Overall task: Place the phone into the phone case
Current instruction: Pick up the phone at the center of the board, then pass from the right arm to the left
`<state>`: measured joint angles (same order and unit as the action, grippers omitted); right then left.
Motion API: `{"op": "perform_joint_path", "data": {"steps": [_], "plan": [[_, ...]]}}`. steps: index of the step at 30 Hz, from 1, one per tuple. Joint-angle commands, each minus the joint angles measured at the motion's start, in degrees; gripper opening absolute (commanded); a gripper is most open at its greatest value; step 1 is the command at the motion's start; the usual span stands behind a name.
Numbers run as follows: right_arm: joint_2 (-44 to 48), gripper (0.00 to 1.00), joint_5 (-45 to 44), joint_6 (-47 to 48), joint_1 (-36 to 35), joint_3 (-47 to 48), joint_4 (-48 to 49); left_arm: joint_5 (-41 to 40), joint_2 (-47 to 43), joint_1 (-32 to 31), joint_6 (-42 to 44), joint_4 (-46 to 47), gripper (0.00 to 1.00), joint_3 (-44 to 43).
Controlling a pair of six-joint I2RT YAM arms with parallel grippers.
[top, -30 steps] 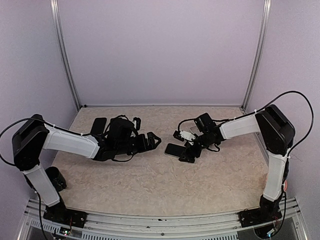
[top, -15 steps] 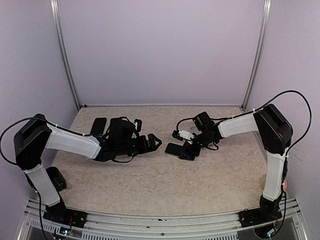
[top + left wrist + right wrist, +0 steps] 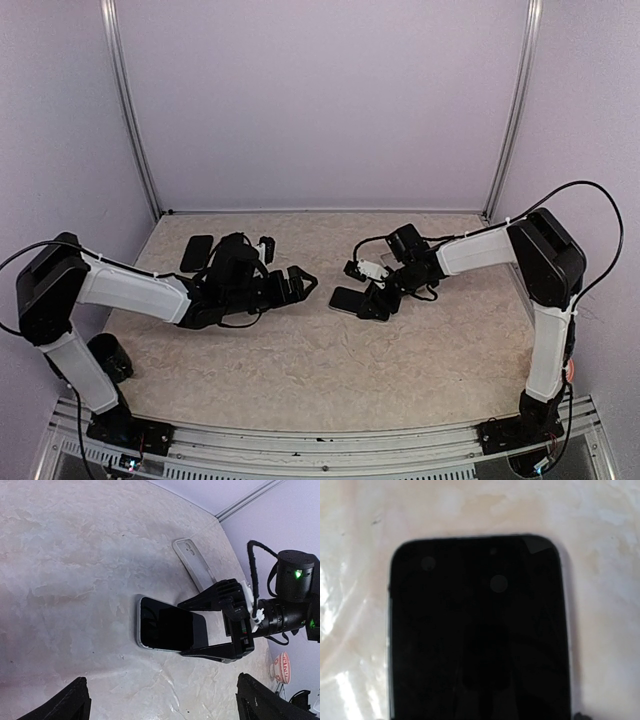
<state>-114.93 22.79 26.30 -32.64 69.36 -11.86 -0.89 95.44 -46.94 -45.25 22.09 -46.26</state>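
Left claw (image 3: 300,283) gapes fully, empty, left of the phone (image 3: 167,630), which lies flat on the counter (image 3: 75,555); phone case (image 3: 197,565) just beyond it. Right claw (image 3: 181,629) straddles the phone's long edges, part-open, contact unclear. Risk: an off-centre pinch could skid or tilt it.

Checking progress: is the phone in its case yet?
Out. The phone lies on the table; the clear phone case lies empty, apart.

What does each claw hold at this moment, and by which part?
The left claw is open and holds nothing. The right claw straddles the phone across its long edges, near one end; whether it grips cannot be told.
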Motion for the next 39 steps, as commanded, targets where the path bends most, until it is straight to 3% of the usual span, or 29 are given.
{"op": "perform_joint_path", "data": {"steps": [1, 12, 39], "plan": [[2.17, 0.5, 1.41, -0.71, -1.19, -2.7, 1.29, 3.48, -0.98, 0.82, -0.76, 4.26, 0.99, 0.43], [8.49, 0.5, -2.23, -1.51, -4.8, -7.21, 7.43, 11.99, 2.16, 1.15, -0.95, 10.62, 0.99, 0.62], [20.8, 0.49, -5.3, 0.06, -11.97, -18.96, 20.92, 21.16, 8.72, 3.17, -4.32, 16.02, 0.94, 0.37]]}}
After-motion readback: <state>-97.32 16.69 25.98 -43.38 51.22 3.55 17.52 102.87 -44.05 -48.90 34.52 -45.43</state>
